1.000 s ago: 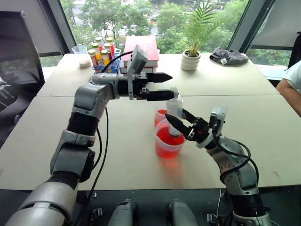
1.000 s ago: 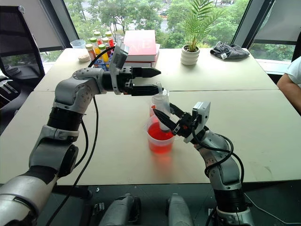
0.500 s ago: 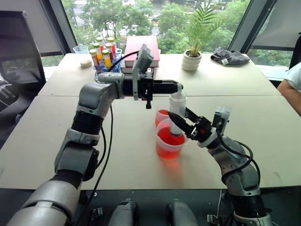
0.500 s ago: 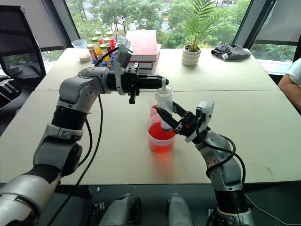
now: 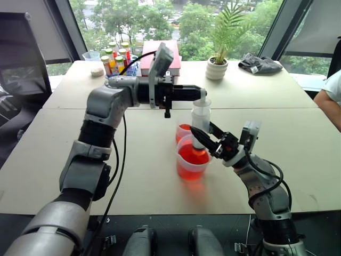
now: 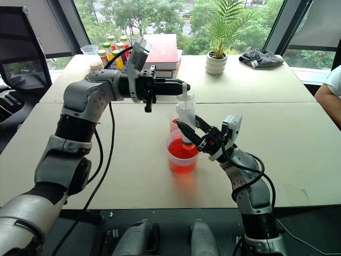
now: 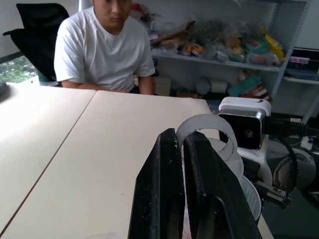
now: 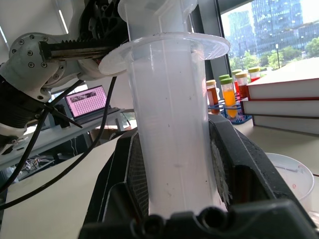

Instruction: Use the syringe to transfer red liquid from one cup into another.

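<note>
Red liquid (image 5: 192, 159) filled the larger cup (image 5: 192, 166) near the middle of the tabletop (image 5: 53, 160), where the syringe (image 5: 200, 124) stood upright, tip down in it. A second earlier the left gripper (image 5: 201, 94) had its fingers spread beside the plunger; it had since closed on the plunger top. The right gripper (image 5: 205, 137) stayed clamped around the syringe barrel. Two clear cups stood together: the larger one and the smaller cup (image 5: 183, 131) touching it on the far side, also holding some red. One syringe showed, with one potted plant (image 5: 217, 64), a stack of books (image 5: 160, 56) and a rack of vials (image 5: 114, 61) along the far edge.
</note>
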`<action>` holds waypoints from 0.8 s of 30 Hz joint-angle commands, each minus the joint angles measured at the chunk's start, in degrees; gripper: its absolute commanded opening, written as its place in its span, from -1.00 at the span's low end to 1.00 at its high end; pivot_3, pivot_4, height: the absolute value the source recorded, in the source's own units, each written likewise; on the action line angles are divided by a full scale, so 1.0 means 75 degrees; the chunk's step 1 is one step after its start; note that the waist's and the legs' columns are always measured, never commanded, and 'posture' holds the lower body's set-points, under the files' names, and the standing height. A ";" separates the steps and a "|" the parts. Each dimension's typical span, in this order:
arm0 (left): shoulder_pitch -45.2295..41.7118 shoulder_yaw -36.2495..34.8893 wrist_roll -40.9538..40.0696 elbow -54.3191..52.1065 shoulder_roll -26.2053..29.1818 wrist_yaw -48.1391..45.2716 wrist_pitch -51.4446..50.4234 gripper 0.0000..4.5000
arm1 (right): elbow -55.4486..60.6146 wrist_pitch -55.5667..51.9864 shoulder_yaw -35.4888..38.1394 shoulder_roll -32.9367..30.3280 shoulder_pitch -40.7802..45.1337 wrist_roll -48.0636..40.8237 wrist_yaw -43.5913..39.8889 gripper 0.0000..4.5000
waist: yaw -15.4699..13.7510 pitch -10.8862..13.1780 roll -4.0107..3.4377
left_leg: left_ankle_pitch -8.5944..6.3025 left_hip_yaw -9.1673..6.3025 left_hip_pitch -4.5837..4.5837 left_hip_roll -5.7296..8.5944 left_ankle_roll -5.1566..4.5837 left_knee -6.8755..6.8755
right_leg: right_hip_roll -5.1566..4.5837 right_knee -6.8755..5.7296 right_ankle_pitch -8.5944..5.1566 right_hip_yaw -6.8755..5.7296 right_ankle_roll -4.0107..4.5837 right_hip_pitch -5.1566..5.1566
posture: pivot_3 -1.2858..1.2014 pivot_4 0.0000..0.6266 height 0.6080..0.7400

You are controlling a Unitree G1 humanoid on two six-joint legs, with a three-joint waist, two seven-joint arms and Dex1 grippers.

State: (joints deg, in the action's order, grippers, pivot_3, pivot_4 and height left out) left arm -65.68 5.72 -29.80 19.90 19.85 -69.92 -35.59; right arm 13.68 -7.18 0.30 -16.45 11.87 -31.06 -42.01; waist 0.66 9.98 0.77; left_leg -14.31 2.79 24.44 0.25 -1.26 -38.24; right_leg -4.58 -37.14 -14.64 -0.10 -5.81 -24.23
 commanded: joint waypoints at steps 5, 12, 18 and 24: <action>-0.0688 -0.0891 -0.0200 0.0001 0.0344 0.0279 0.0458 -0.97 | -0.0082 -0.0113 -0.0425 -0.0102 -0.0280 0.0064 -0.0457 -0.41 | 0.0001 0.0000 0.0000 | 0.0000 0.0000 -0.0001 0.0000 0.0000 0.0000 | 0.0000 -0.0001 0.0000 0.0000 0.0000 0.0000 | 0.03 -0.52 1.00; -0.0691 -0.0851 -0.0208 0.0029 0.0310 0.0310 0.0512 -0.97 | 0.0045 -0.0177 -0.0415 -0.0099 -0.0168 0.0010 -0.0390 -0.41 | 0.0000 0.0000 0.0000 | 0.0000 0.0000 -0.0001 0.0000 0.0000 0.0000 | 0.0000 -0.0002 0.0000 0.0000 0.0000 0.0000 | 0.03 -0.52 1.00; -0.0539 -0.0763 -0.0206 -0.0084 0.0294 0.0305 0.0471 -0.97 | 0.0249 -0.0267 -0.0315 -0.0100 0.0106 -0.0100 -0.0268 -0.41 | 0.0006 0.0000 0.0000 | 0.0000 0.0000 -0.0001 0.0000 0.0000 0.0000 | 0.0000 -0.0002 0.0000 0.0000 0.0000 0.0000 | 0.03 -0.52 1.00; -0.0238 -0.0545 -0.0179 -0.0304 0.0394 0.0132 0.0317 -0.97 | 0.0482 -0.0474 -0.0099 -0.0156 0.0459 -0.0258 -0.0129 -0.41 | 0.0004 0.0000 0.0000 | 0.0000 0.0000 -0.0001 0.0000 0.0000 0.0000 | 0.0000 -0.0002 0.0000 0.0000 0.0000 -0.0001 | 0.03 -0.52 1.00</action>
State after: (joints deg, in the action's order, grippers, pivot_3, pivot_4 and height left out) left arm -66.26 5.20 -30.54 19.74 21.53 -69.89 -34.43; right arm 13.99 -10.20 0.16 -16.96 14.77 -32.31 -42.01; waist 0.69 9.98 0.77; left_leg -14.31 2.79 24.44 0.25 -1.26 -38.24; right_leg -4.58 -37.16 -14.64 -0.10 -5.81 -24.24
